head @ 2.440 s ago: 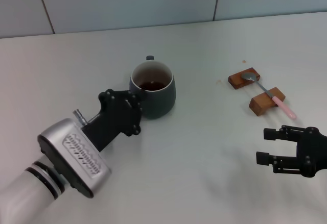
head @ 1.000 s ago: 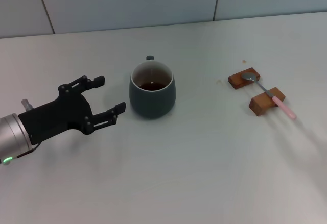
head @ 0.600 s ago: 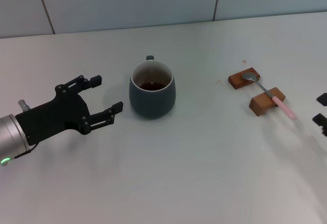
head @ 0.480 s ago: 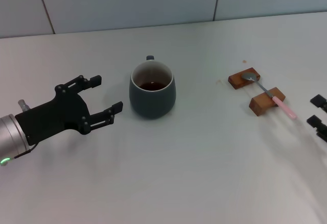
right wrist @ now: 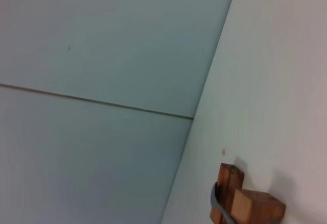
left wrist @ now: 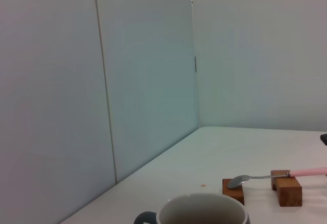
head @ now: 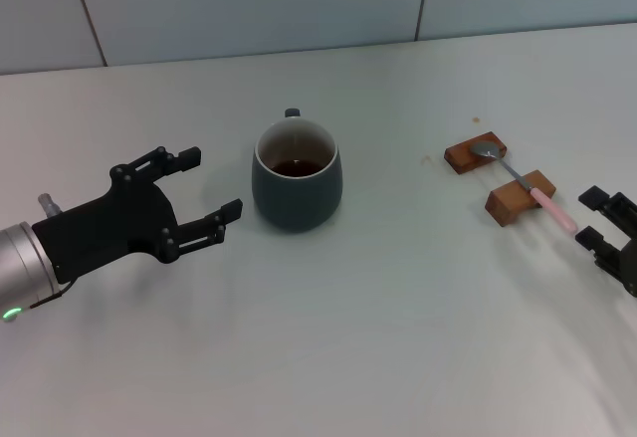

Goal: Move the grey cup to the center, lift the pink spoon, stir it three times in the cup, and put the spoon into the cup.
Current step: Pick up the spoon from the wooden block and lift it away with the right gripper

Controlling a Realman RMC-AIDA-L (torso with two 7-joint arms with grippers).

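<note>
The left pincer (head: pixel 204 192) hangs nearest the camera, just off the left side of the grey cup (head: pixel 297 176), fingers spread wide and holding nothing. The right pincer (head: pixel 605 223) sits to the cup's right at the edge of view, just past the pink spoon (head: pixel 525 185), its fingers parted and empty too.

The cup stands upright on the white counter (head: pixel 398 337), mid-scene, with dark liquid low inside and its handle turned to the far side. It looks like heavy, glazed ceramic: stiff, slick and liable to slop if jerked, so a grip across the body seems safer than the handle. Beyond and to the cup's right, the spoon lies bridged across two wooden blocks (head: pixel 498 175), metal bowl on the farther block, pink handle overhanging the nearer one. It seems light, thin and rigid; the overhanging pink end, clear of the counter, looks the best place to pinch.

Half a second ago the right pincer was farther out from the spoon; it has since crept closer. The left pincer, cup and spoon are unmoved.
</note>
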